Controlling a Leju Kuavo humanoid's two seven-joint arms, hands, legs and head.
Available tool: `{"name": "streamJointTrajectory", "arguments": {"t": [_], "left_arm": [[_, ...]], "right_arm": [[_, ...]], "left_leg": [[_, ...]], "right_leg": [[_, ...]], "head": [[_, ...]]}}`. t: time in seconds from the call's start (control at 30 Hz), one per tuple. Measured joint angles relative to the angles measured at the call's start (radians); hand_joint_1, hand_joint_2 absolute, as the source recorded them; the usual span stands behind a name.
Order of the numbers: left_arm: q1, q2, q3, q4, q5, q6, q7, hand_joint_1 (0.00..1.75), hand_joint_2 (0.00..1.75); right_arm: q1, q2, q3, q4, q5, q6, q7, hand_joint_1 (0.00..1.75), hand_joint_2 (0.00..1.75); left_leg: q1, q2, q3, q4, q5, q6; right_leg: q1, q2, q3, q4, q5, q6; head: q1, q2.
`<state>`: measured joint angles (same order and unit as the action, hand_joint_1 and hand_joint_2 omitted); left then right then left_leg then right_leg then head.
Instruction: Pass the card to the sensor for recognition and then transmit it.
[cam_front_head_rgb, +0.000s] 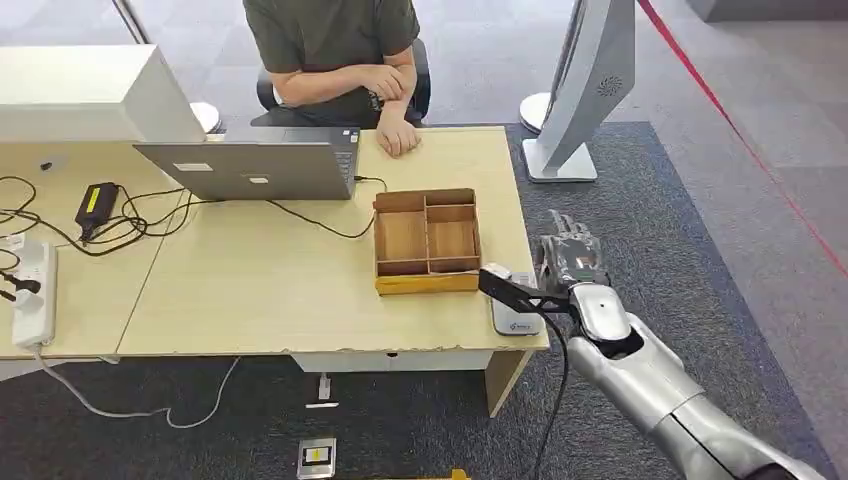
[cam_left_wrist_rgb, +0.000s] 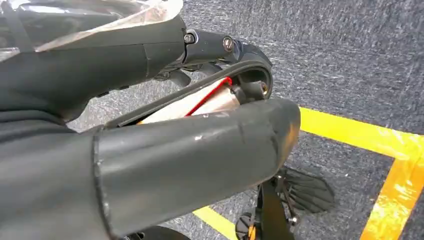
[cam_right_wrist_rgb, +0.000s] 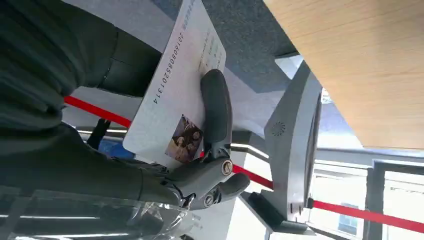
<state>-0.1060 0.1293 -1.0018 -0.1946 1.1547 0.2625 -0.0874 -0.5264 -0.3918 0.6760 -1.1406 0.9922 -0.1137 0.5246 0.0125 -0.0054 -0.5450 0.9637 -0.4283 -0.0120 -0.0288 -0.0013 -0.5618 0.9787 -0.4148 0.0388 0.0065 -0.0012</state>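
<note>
The right hand (cam_front_head_rgb: 568, 262) holds a white printed card (cam_right_wrist_rgb: 176, 95), just beside the small grey-white sensor pad (cam_front_head_rgb: 513, 318) on the wooden surface (cam_front_head_rgb: 260, 290).

The left hand is open.

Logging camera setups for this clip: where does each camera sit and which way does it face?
Head view: high on the body, looking down at the desk, the wooden tray and a seated person; the right robot hand shows.
Left wrist view: behind the left robot hand, facing carpet.
Right wrist view: behind the right robot hand, which holds the card.
Head and right wrist views share the grey stand.
</note>
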Motion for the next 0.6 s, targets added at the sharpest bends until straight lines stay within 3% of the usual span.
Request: {"name": "streamJointTrajectory", "arguments": {"t": [0.6], "left_arm": [[0.000, 0.000, 0.000, 0.000, -0.001, 0.001, -0.003, 0.00, 0.00]], "right_arm": [[0.016, 0.042, 0.060, 0.021, -0.040, -0.036, -0.027, 1.75, 1.75]], "left_leg": [[0.000, 0.000, 0.000, 0.000, 0.000, 0.000]], "right_leg": [[0.000, 0.000, 0.000, 0.000, 0.000, 0.000]], "head": [[0.000, 0.000]]}}
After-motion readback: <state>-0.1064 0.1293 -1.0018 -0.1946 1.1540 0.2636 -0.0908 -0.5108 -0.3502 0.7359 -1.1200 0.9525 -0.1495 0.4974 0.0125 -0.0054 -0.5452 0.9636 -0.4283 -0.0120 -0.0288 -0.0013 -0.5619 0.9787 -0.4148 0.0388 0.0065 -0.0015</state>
